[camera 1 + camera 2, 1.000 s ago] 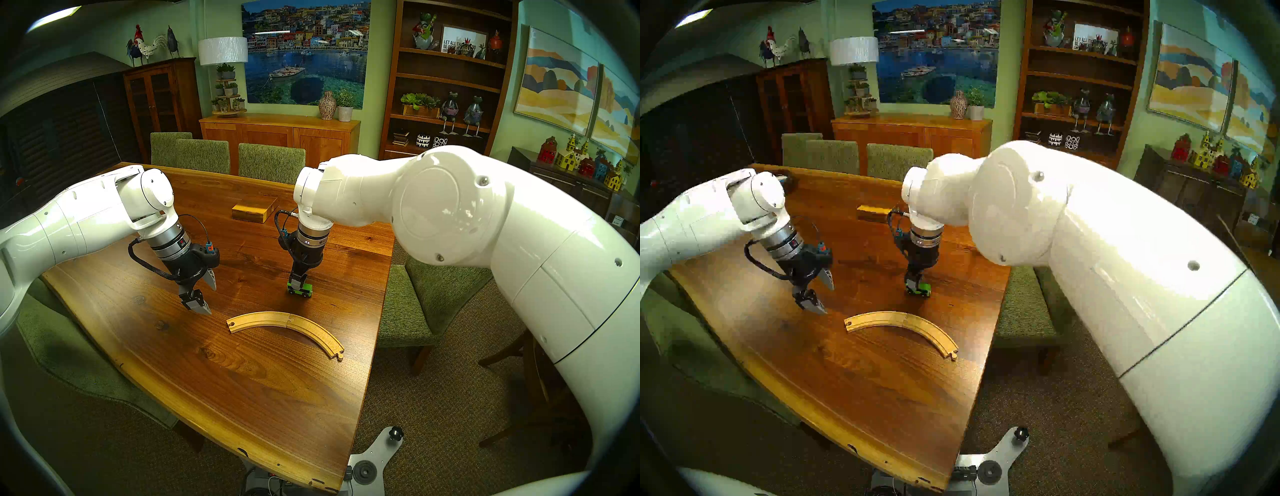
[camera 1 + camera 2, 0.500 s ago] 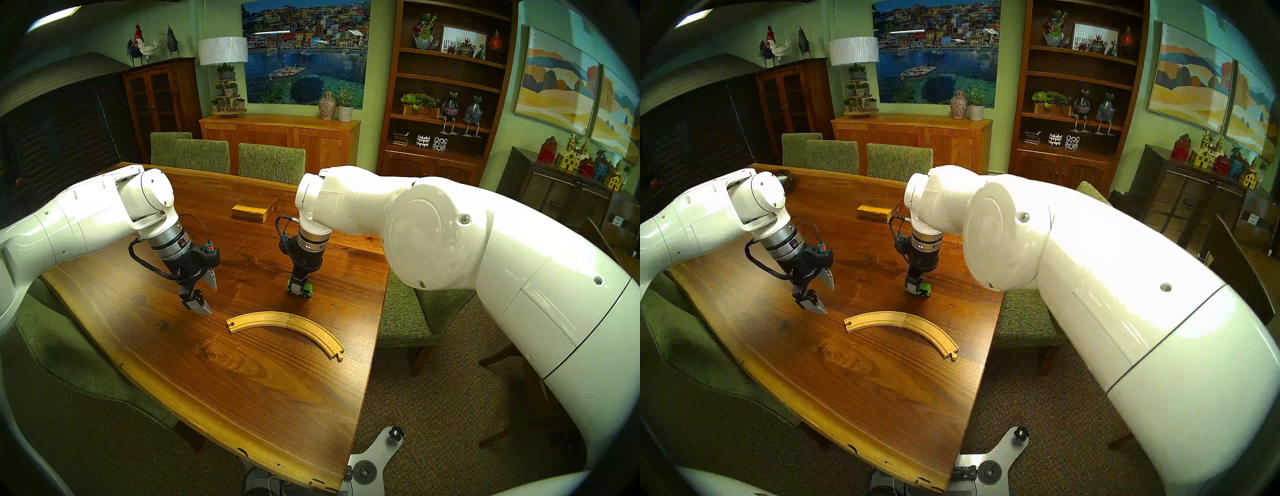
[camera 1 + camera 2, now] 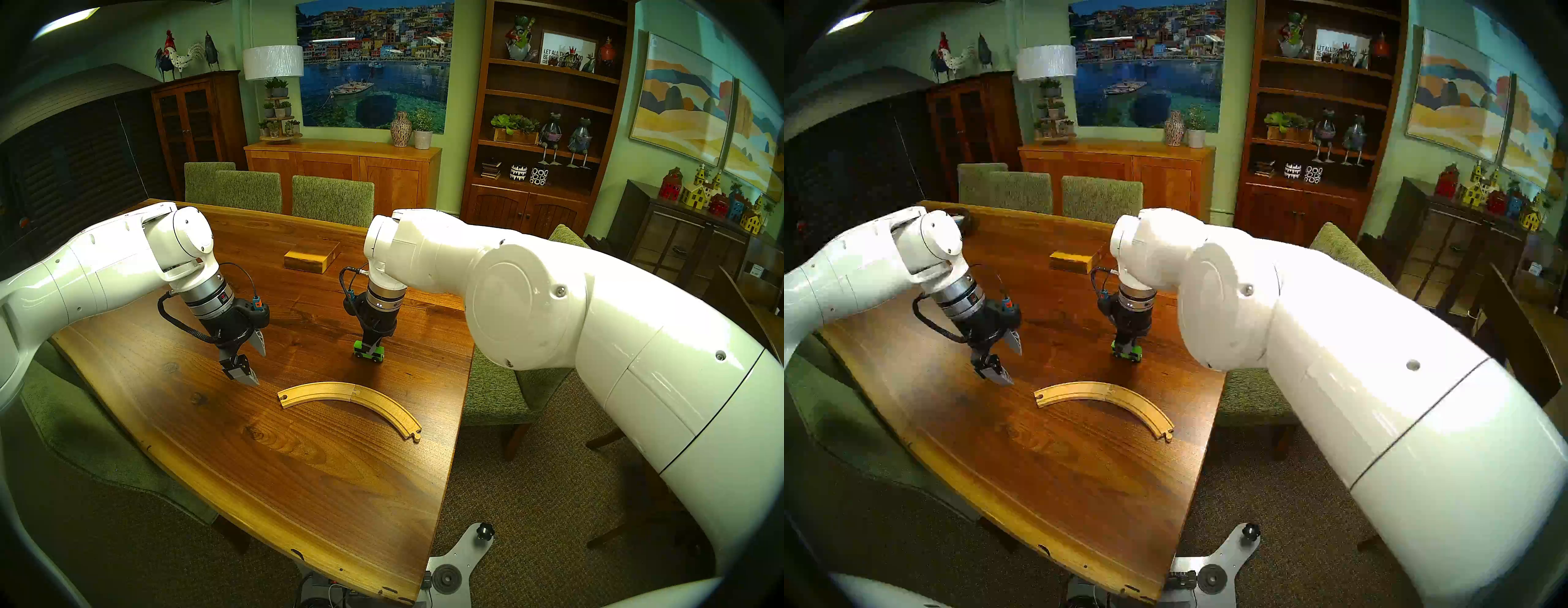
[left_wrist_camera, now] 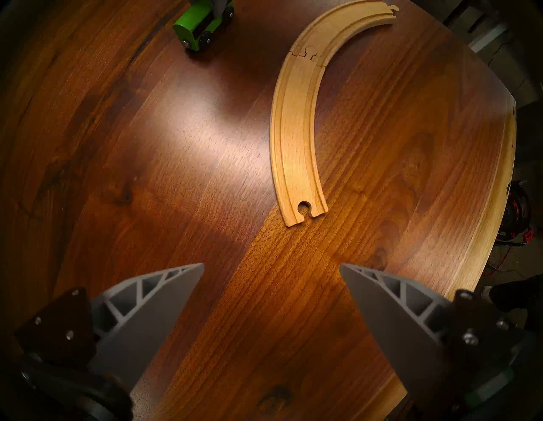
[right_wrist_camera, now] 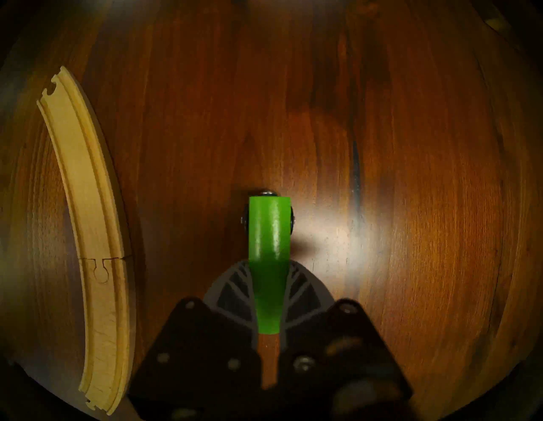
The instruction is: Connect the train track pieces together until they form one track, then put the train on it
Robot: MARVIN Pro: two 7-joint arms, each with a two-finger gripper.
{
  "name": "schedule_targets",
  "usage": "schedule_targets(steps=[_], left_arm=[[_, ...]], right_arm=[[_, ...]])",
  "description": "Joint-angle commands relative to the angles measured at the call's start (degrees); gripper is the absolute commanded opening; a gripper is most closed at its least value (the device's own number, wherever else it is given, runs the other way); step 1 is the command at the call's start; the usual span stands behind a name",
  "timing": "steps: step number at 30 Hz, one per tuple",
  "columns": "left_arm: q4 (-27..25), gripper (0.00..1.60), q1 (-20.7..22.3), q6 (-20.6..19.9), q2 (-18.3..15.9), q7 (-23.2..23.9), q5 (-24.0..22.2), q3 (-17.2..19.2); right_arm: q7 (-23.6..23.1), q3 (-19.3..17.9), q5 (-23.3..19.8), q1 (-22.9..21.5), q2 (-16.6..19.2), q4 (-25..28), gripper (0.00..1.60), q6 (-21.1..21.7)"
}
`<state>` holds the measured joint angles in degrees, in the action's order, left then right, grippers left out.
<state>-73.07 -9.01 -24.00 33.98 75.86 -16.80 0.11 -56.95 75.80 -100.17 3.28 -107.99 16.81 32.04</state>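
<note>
Two glossy white arms [image 3: 551,297] with rounded joint housings end in silver wrist rings and black gripper bodies; ribbed grey fingers [image 4: 164,297] sit on black screw-studded mounts, a braided black cable looping just above each gripper.

The two head views are looking down from above the bench [image 3: 297,488], facing the far wall, nearly alike. The left wrist view is hovering close over the bench, looking toward the track [image 4: 296,132]. The right wrist view is peering straight down, closer still. All four are sharing the track and train [image 5: 269,235].
</note>
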Motion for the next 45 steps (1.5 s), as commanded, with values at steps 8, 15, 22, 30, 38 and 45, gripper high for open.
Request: schedule_targets(steps=[8,15,22,30,38,45], left_arm=[[-0.20,1.60,2.20,-0.43,0.07,0.03,0.07,1.40],[-0.27,1.60,2.26,-0.62,0.06,0.08,0.12,1.42],[-0.30,1.60,2.22,-0.73,0.05,0.08,0.13,1.43],[-0.27,1.60,2.09,-0.77,0.08,0.05,0.10,1.40],[-0.25,1.60,1.99,-0.82,0.10,0.04,0.07,1.36],[-0.24,1.60,1.93,-0.86,0.11,0.04,0.06,1.34]], right_arm=[[-9.07,2.26,1.88,-5.67,-1.13,-2.38,0.00,5.29],[-15.01,3.76,2.92,-8.92,-1.67,-0.31,0.00,9.79],[-10.39,2.61,1.59,-9.39,-0.92,2.73,0.00,14.90],[-6.95,0.90,-0.73,-13.83,0.14,12.68,0.00,18.38],[-2.01,-1.57,-3.53,-17.34,1.19,21.53,0.00,21.09],[1.54,-3.50,-5.46,-19.85,2.73,27.32,0.00,22.86]])
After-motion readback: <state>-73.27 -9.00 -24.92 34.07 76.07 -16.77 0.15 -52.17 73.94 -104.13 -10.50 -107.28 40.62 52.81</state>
